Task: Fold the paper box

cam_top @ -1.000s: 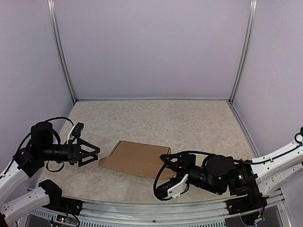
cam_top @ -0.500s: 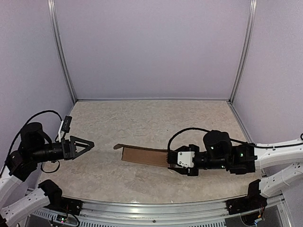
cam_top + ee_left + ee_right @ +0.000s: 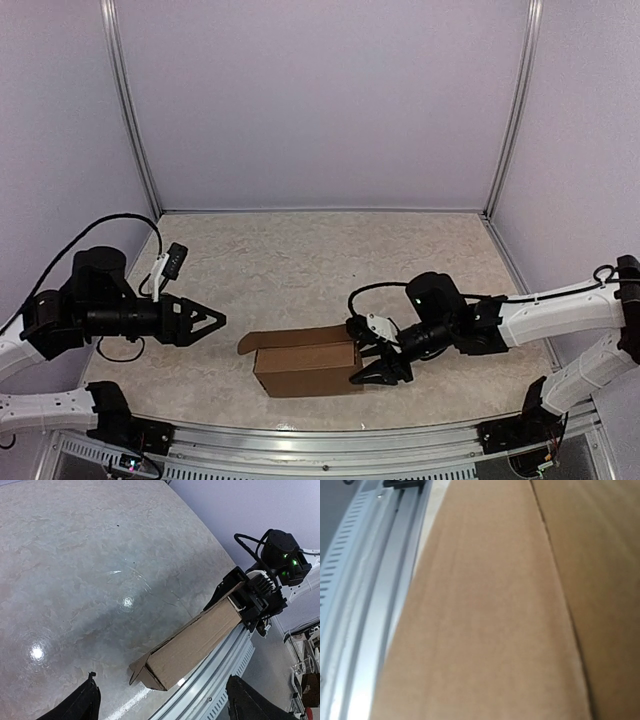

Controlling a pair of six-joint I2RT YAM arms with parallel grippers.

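**Paper box stood up as an open sleeve near the front of the tabletop, held at one end**

Paper box (image 3: 305, 368) of plain brown cardboard lies lengthwise near the front edge of the pale, marbled tabletop (image 3: 330, 260), just behind the metal rail (image 3: 350, 440). It has the shape of a hollow rectangular sleeve. At its left end a loose flap (image 3: 262, 342) sticks out from the top and that end looks open.

The right pincer (image 3: 378, 358) is clamped on the box's right end, one finger above and one below. The right wrist view shows mostly cardboard, very close.

The left pincer (image 3: 212, 325) hangs to the left of the box and points at its open end, well apart from it, fingers spread wide and holding nothing.

The box is probably very light and made of thin board. Its panels should stay stiff, but the creases hinge freely, so the sleeve could slump back flat or dent under a hard squeeze. The smooth surface may slide on the tabletop. The best place to hold looks like the loose flap, close to its crease, while the right end is kept steady.
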